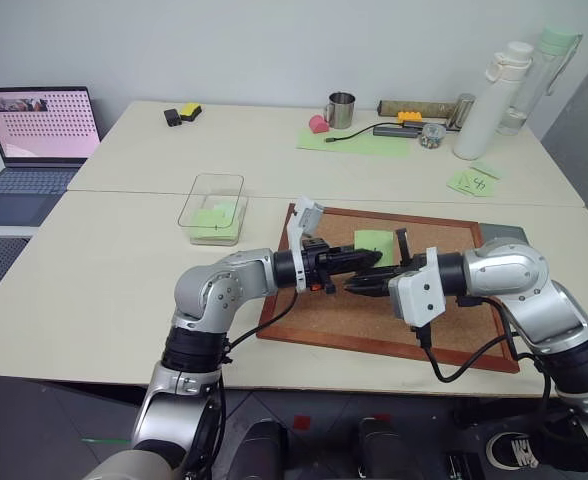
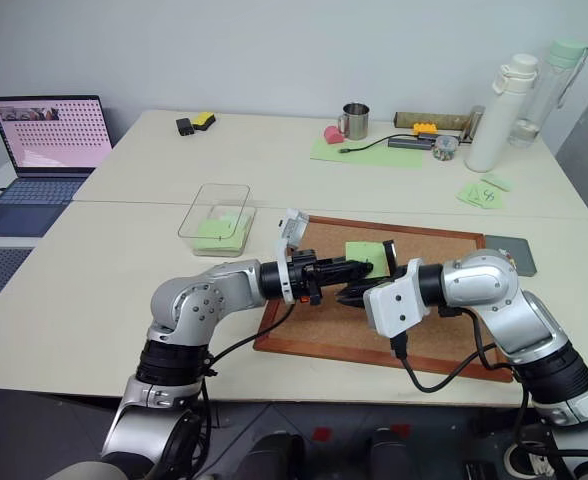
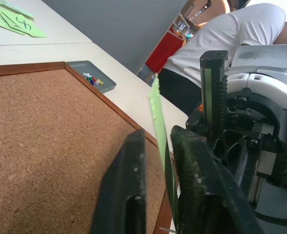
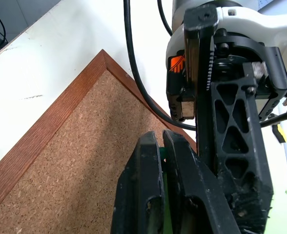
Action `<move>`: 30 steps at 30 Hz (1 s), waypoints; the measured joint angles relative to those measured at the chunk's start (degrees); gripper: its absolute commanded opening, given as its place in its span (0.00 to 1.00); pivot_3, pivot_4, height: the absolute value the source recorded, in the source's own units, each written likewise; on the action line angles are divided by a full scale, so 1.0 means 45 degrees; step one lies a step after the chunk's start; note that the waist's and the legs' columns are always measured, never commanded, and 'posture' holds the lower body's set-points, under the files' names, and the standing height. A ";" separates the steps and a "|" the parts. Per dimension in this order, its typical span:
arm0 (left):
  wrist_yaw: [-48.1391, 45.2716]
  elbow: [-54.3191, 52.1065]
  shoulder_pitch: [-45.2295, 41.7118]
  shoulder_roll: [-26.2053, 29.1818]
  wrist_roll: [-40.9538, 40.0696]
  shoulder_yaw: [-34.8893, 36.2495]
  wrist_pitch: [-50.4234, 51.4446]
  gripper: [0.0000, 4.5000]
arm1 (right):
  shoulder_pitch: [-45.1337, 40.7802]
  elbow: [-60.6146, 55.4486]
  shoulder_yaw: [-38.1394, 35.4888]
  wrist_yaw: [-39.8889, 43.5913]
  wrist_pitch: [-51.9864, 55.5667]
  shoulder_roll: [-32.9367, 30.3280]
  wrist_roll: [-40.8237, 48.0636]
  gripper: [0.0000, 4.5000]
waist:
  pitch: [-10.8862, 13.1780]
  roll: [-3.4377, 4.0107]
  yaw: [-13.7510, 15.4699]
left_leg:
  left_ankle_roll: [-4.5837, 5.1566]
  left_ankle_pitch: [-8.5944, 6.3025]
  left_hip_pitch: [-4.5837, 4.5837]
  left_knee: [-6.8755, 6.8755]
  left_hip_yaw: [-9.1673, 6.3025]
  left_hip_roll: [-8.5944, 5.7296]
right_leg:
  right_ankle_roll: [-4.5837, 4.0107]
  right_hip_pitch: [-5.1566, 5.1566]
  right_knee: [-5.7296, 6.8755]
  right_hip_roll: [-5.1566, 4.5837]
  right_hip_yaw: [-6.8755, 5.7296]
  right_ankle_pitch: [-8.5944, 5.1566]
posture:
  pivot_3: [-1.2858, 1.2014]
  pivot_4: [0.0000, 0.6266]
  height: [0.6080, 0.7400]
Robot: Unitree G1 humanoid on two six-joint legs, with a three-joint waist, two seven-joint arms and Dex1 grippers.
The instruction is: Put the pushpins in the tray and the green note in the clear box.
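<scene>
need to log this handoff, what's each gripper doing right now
Left gripper: closing on the green note, a gap showing on one side.
Right gripper: shut on a pushpin stuck in the green note.

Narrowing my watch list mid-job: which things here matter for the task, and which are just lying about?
Job: green note, pushpins, tray, clear box.
Lying about: corkboard, laptop, mug, white bottle, loose notes.
</scene>
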 measured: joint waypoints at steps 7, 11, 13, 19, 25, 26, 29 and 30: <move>-0.0203 0.0000 -0.0002 0.0175 0.0029 -0.0284 -0.0289 0.01 | -0.0060 0.0027 0.0000 0.0049 -0.0194 -0.0006 -0.0050 0.00 | 0.0000 0.0000 -0.0005 | 0.0000 0.0000 0.0001 -0.0001 -0.0001 0.0000 | 0.0000 0.0000 0.0001 0.0000 -0.0001 0.0000 | 0.52 0.24 1.00; -0.0209 0.0302 -0.0065 0.0549 0.0946 -0.0937 -0.1209 0.01 | -0.0062 0.0039 -0.0027 -0.0023 -0.0186 -0.0021 -0.0081 0.00 | -0.0001 0.0001 0.0003 | 0.0000 0.0000 0.0002 -0.0001 0.0000 -0.0002 | 0.0000 0.0001 0.0001 0.0000 0.0001 0.0000 | 0.52 0.24 1.00; 0.0009 0.1151 -0.0141 0.0639 0.1940 -0.1434 -0.2058 0.01 | -0.0055 -0.0002 -0.0121 -0.0152 -0.0067 -0.0065 -0.0109 0.00 | -0.0001 0.0001 0.0015 | 0.0000 0.0001 0.0003 0.0000 0.0001 -0.0005 | -0.0001 0.0001 0.0000 0.0000 0.0004 0.0000 | 0.52 0.24 1.00; -0.0191 0.2102 -0.0340 0.0565 0.2833 -0.1802 -0.3121 0.01 | 0.0493 -0.0751 -0.0557 -0.0564 0.0539 -0.0254 -0.0215 0.00 | 0.0000 0.0000 0.0087 | 0.0000 -0.0001 -0.0006 -0.0007 -0.0002 -0.0003 | -0.0001 -0.0004 -0.0005 -0.0004 -0.0006 0.0000 | 0.52 0.24 1.00; -0.0437 0.2215 -0.0670 0.0218 0.2907 -0.1784 -0.3597 0.01 | 0.2024 -0.2027 -0.2110 -0.2171 0.3113 0.0225 0.0274 0.00 | 0.0001 -0.0002 0.0209 | 0.0000 -0.0001 -0.0009 -0.0002 -0.0005 0.0001 | -0.0002 -0.0002 -0.0001 -0.0004 -0.0004 0.0000 | 0.52 0.24 1.00; -0.0481 0.2174 -0.0743 0.0120 0.2854 -0.1767 -0.3605 0.01 | 0.2300 -0.2195 -0.2663 -0.2722 0.3955 0.0497 0.0593 0.00 | 0.0001 -0.0001 0.0246 | 0.0000 0.0000 -0.0010 -0.0001 -0.0001 -0.0002 | -0.0002 -0.0003 0.0003 -0.0006 0.0000 0.0001 | 0.52 0.24 1.00; -0.0634 0.1792 -0.1050 0.0035 0.2911 -0.1831 -0.3942 0.01 | 0.2896 -0.2316 -0.4631 -0.4526 0.6566 0.1254 0.1367 0.00 | 0.0000 -0.0001 0.0310 | 0.0000 0.0001 -0.0009 0.0004 0.0004 -0.0005 | -0.0002 0.0000 0.0000 -0.0009 0.0007 0.0001 | 0.52 0.24 1.00; -0.0767 0.1571 -0.1155 0.0148 0.3198 -0.1987 -0.4436 0.01 | 0.3003 -0.2122 -0.5508 -0.5251 0.7375 0.1458 0.1554 0.00 | 0.0000 -0.0001 0.0315 | -0.0001 0.0000 -0.0009 0.0005 0.0005 -0.0005 | -0.0004 0.0001 -0.0004 -0.0009 0.0008 0.0002 | 0.52 0.24 1.00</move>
